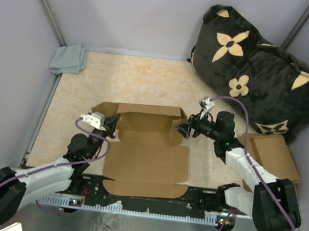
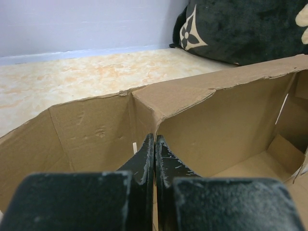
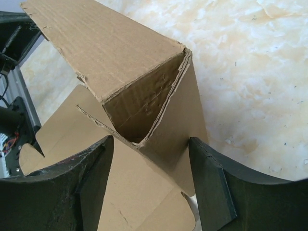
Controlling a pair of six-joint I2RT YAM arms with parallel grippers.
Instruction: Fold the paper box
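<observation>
Paper box half up, side walls being set

The paper box sits in the middle of the table, close to the arms. Its far wall and both short side walls stand up, and the big lid flap lies flat toward the near edge. The left gripper is closed tight, tips at the far left corner. The right gripper is wide, one finger on each side of the right corner, not yet pinching. I think the next move must press this side flap firmly against its wall. The cardboard is plain brown, corrugated, with ragged edges and soft creases
</observation>
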